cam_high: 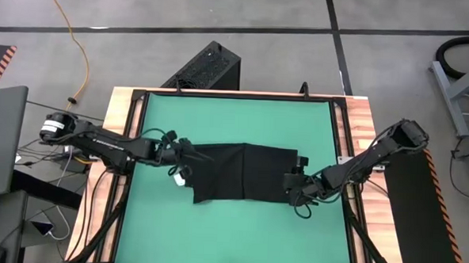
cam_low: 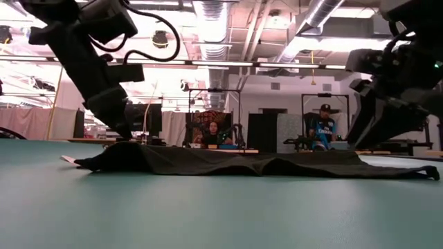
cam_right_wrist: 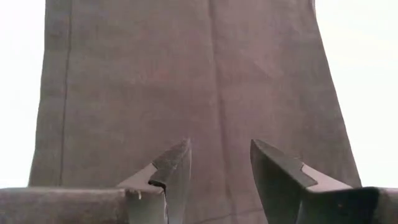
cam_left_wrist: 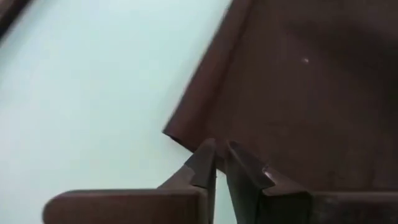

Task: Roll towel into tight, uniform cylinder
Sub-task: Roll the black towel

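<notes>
High view is showing the towel [cam_high: 240,173] lying flat and spread near the middle of the green mat [cam_high: 235,120] that is covering the counter [cam_high: 123,103], with one arm reaching in at each end of the cloth. The left hand [cam_high: 187,159] is sitting at the towel's left edge, and a small white tag [cam_high: 180,177] is peeking out just beside it, though the dark fingers are blending into the black cloth from above. In the left wrist view the two fingertips [cam_left_wrist: 205,158] are standing almost together with only a thin slit between them, right at a folded corner of the cloth; whether any fabric is caught in that slit is not possible to tell. The right hand [cam_high: 294,182] is resting at the towel's right edge, and the right wrist view is showing its fingers [cam_right_wrist: 174,163] standing well apart over the cloth, gripping nothing. In the low view the towel is lying as a low, slightly rippled strip, both hands are largely in view, and two seated people [cam_low: 324,126] are sitting far behind. A black ribbed box [cam_high: 205,67] is standing on the floor beyond the counter.
</notes>
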Tool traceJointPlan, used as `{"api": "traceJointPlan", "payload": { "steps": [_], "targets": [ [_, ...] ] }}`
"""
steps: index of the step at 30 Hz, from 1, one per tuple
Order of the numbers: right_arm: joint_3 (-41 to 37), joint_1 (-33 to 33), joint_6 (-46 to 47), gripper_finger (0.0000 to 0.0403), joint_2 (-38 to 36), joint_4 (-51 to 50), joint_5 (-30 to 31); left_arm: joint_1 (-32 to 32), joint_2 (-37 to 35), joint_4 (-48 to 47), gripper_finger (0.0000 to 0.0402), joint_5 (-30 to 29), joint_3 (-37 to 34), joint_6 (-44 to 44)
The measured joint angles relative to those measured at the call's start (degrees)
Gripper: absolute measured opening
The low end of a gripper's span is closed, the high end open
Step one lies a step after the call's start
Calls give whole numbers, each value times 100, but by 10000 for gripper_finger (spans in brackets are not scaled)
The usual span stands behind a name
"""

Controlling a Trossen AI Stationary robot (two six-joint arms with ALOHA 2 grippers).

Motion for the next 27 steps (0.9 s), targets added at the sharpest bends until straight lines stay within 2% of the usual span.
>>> {"api": "traceJointPlan", "payload": {
  "steps": [6,13,27],
  "targets": [
    [-65,0,-1,187,0,50,2,313,0,2,90,108,-95,-162],
    [-65,0,-2,187,0,54,4,666,-44,300,154,753,-164,-474],
    [-60,4,-3,187,0,89,-2,1110,-44,441,160,1062,-162,-586]
  ]
}}
